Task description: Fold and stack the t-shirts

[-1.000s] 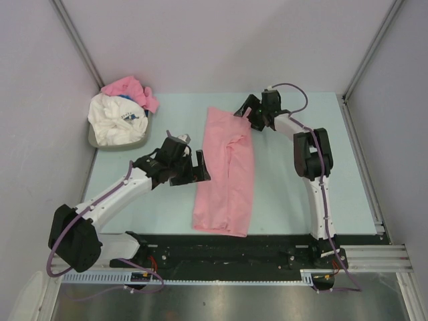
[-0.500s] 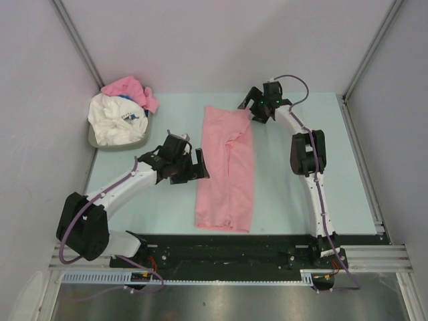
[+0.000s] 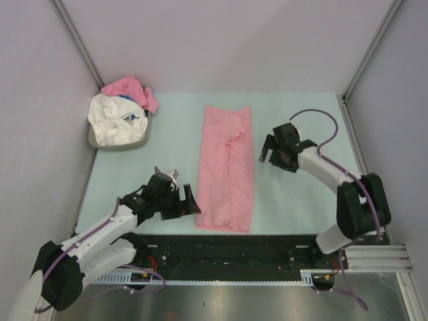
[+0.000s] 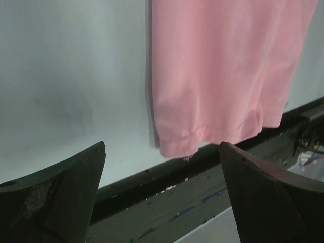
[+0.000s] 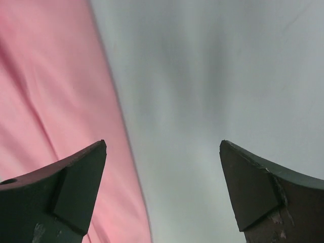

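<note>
A light-pink t-shirt (image 3: 227,167), folded into a long narrow strip, lies flat down the middle of the pale green table (image 3: 301,200). Its near hem (image 4: 212,131) shows in the left wrist view, its right edge (image 5: 61,101) in the right wrist view. My left gripper (image 3: 189,202) is open and empty, just left of the strip's near corner. Beside the strip's right edge, near its middle, my right gripper (image 3: 267,152) hangs open and empty. A white t-shirt with blue print (image 3: 119,120) and another pink t-shirt (image 3: 130,89) are crumpled in a grey bin.
The grey bin (image 3: 93,142) stands at the table's back left corner against the left wall. A black rail (image 3: 234,249) runs along the table's near edge, right below the pink strip's hem. Grey walls close the left, back and right sides.
The right gripper left the strip's far corner and moved nearer, to beside its right edge. The left gripper moved toward me to the strip's near left corner. The strip now lies straighter.
</note>
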Action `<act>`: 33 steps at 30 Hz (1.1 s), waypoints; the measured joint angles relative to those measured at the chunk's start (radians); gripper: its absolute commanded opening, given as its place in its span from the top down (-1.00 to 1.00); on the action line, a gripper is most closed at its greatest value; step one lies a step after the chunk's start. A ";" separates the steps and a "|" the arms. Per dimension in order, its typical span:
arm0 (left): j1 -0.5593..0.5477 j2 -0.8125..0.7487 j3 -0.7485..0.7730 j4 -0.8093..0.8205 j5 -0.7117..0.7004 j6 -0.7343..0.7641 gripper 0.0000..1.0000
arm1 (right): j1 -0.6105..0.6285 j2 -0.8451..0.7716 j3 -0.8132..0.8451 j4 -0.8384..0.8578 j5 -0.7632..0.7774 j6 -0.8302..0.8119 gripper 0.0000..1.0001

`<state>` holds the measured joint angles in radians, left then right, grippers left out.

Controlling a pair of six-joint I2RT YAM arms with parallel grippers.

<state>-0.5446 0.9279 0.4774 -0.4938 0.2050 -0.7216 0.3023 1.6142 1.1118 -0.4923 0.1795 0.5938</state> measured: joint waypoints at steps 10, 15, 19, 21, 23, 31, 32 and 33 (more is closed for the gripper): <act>-0.134 -0.187 -0.195 0.084 0.091 -0.124 -1.00 | 0.145 -0.661 -0.523 -0.026 -0.275 0.142 -0.99; -0.134 -0.215 -0.245 0.151 0.122 -0.173 -0.93 | 0.191 -0.901 -0.651 -0.007 -0.420 0.256 -0.98; -0.134 -0.195 -0.260 0.197 0.139 -0.196 -0.91 | 0.237 -1.022 -0.754 -0.030 -0.468 0.366 -0.98; -0.134 -0.182 -0.260 0.205 0.139 -0.196 -0.91 | 0.272 -1.080 -0.779 -0.059 -0.470 0.411 -0.98; -0.134 -0.146 -0.259 0.241 0.146 -0.197 -0.89 | 0.298 -1.106 -0.791 -0.059 -0.473 0.446 -0.97; -0.134 0.016 -0.232 0.370 0.181 -0.196 -0.84 | 0.472 -0.946 -0.836 0.075 -0.431 0.564 -0.97; -0.134 0.024 -0.232 0.378 0.182 -0.196 -0.83 | 0.496 -0.915 -0.837 0.095 -0.423 0.576 -0.96; -0.134 0.032 -0.229 0.383 0.183 -0.196 -0.83 | 0.515 -0.883 -0.842 0.122 -0.416 0.586 -0.96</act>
<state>-0.6785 0.9604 0.2481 -0.1108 0.3885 -0.9176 0.8169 0.7315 0.2695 -0.3698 -0.2367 1.1797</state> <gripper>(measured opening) 0.921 0.988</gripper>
